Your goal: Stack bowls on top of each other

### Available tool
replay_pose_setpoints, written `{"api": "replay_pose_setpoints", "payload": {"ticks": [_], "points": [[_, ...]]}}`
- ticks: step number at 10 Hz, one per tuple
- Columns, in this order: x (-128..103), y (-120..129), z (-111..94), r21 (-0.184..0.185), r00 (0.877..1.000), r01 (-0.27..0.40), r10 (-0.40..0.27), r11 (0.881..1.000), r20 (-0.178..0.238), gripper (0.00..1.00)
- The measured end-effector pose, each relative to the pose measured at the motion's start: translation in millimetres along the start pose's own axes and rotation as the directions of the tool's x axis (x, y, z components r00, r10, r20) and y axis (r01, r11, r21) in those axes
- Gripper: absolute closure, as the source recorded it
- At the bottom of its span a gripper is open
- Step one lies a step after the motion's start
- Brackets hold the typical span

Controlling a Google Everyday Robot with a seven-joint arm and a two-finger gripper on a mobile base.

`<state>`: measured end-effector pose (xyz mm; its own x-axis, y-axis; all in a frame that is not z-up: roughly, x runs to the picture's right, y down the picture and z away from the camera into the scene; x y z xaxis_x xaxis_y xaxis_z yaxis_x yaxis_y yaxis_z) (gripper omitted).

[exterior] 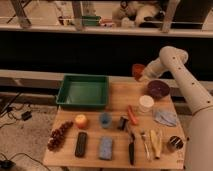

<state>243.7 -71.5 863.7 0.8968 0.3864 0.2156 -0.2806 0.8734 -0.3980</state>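
While the purple bowl (158,89) is sitting on the bench (119,101), the end effector (143,76) is pinching the orange-red bowl (137,70) aloft nearby.

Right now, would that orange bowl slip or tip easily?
Probably slippery: the orange bowl looks smooth and glossy. Likely stiff and light: it shows no sag in the gripper, shut on it above the far edge of the table.

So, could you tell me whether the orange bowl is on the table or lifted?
Lifted: the tool, shut on the orange bowl, holds it above the table's back edge, left of the purple bowl.
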Motion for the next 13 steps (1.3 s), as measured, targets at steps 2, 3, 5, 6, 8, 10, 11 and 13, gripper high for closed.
{"api": "replay_pose_setpoints", "payload": {"ticks": [2,3,5,6,8,10,11,13], "points": [[3.3,-5.6,-7.1,0.017,1.000,-0.006,0.006,1.000,-0.001,1.00],[9.5,-8.6,-11.0,0.027,1.000,-0.013,0.013,1.000,-0.007,1.00],[25.5,-14.7,-16.3,0.042,0.999,-0.034,0.035,0.999,-0.025,1.00],[36.3,-17.7,-19.7,0.048,0.998,-0.044,0.047,0.998,-0.044,1.00],[48.7,-21.0,-24.0,0.058,0.996,-0.052,0.056,0.997,-0.068,1.00],[64.3,-21.2,-27.5,0.065,0.993,-0.048,0.055,0.997,-0.107,1.00],[69.8,-19.4,-28.1,0.067,0.991,-0.044,0.052,0.997,-0.121,1.00],[84.5,-13.6,-30.4,0.072,0.988,-0.038,0.048,0.997,-0.147,1.00]]}}
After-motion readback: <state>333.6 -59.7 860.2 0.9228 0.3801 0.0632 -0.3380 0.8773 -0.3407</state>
